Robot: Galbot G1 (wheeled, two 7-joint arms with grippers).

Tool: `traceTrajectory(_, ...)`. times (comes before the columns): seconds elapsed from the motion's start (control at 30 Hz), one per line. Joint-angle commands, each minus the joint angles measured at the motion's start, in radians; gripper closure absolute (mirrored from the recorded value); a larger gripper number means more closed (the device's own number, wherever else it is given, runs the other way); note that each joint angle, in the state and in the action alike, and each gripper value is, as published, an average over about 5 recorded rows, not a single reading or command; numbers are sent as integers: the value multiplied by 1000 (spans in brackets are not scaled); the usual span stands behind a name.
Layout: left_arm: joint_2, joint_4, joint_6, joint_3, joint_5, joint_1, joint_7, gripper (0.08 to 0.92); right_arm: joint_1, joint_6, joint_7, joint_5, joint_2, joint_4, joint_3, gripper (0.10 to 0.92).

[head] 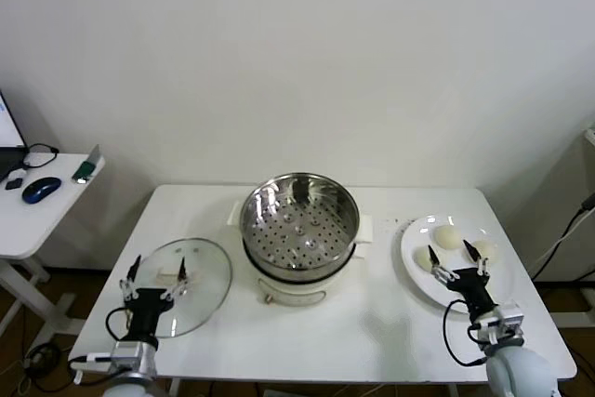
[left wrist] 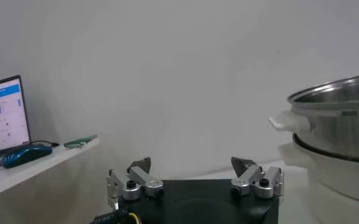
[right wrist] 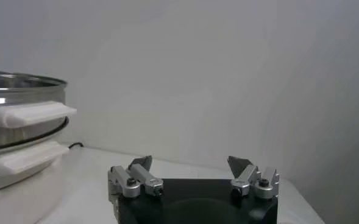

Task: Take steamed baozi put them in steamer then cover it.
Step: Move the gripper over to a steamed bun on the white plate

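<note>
The steamer (head: 299,220) is a shiny steel basket with a perforated floor on a white pot base at the table's middle, and it is empty. It also shows in the left wrist view (left wrist: 341,122) and the right wrist view (right wrist: 21,115). Three cream-white baozi (head: 447,236) (head: 426,258) (head: 483,250) lie on the white plate (head: 420,284) at the right. My right gripper (head: 457,256) (right wrist: 190,161) is open and empty, well above the plate. My left gripper (head: 159,267) (left wrist: 192,163) is open and empty over the glass lid (head: 209,271), which lies flat left of the steamer.
The white table (head: 372,332) holds the steamer, lid and plate. A side desk (head: 37,216) at the far left carries a blue mouse (head: 42,189) and a screen corner. A white wall stands behind. Cables hang at the far right.
</note>
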Motion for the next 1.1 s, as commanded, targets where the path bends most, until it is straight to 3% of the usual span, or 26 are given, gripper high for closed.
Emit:
traceTrajectory(0.03,7,0,0,6,5,1,-8,177,110,-163,-198,-59,-219,-60,-18,203)
traceTrajectory(0.27,13,0,-8,14,1,6,-10,177,315,-117,-515,-122,-541,-246,-128,203)
traceTrajectory(0.47,18,15,-10,18,-5,3,-14,177,760,30,-835,-324,-677,-462,-499,203)
traceTrajectory(0.73,32,21,-7,8,-22,4,-17,177,1364,138,-984,-509,-549,-762,-1155,203)
traceTrajectory(0.9,38,27,-5,2,-26,4,-21,177,1502,160,-1000,-514,-449,-881,-1378,203)
traceTrajectory(1.1,49,34,-4,-2,-34,7,-27,177,1505,163,-985,-529,-328,-1009,-1434,203)
